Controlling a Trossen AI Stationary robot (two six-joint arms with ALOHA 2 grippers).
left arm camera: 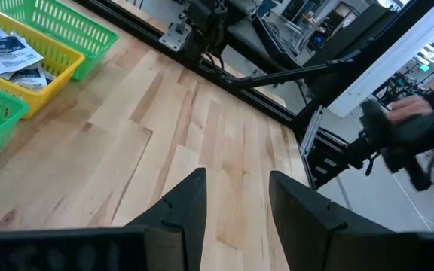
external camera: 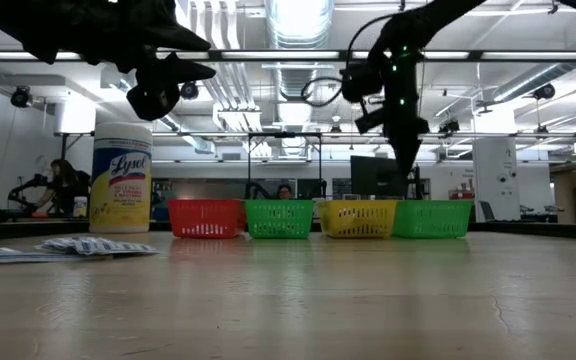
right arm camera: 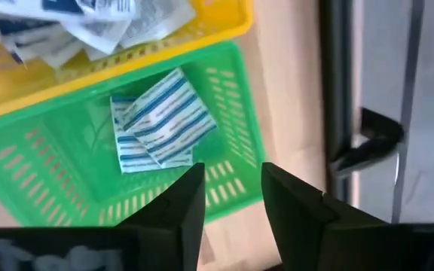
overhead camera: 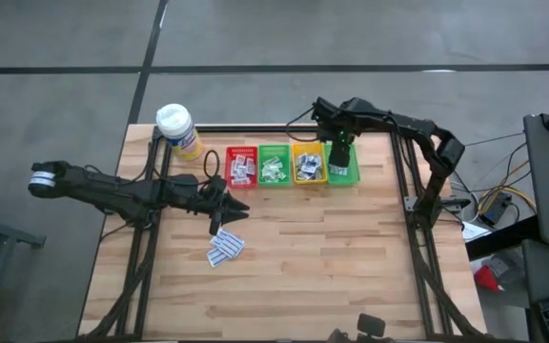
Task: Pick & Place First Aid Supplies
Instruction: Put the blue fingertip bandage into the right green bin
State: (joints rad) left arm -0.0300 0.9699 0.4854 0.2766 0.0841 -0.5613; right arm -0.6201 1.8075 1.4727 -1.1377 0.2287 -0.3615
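Wooden table (overhead camera: pixel 351 257) – four bins in row at far edge.
Right gripper (right arm camera: pixel 232 199) hovers over rightmost green bin (right arm camera: pixel 66 169), claw released, nothing between fingers; blue-striped packets (right arm camera: pixel 160 120) lie inside.
Left gripper (left arm camera: pixel 236 199) spread, empty, over bare wood near loose sachets (overhead camera: pixel 225 248).
Next pick, likely: descend square on top sachet – pinch one only, lift clear before travel.
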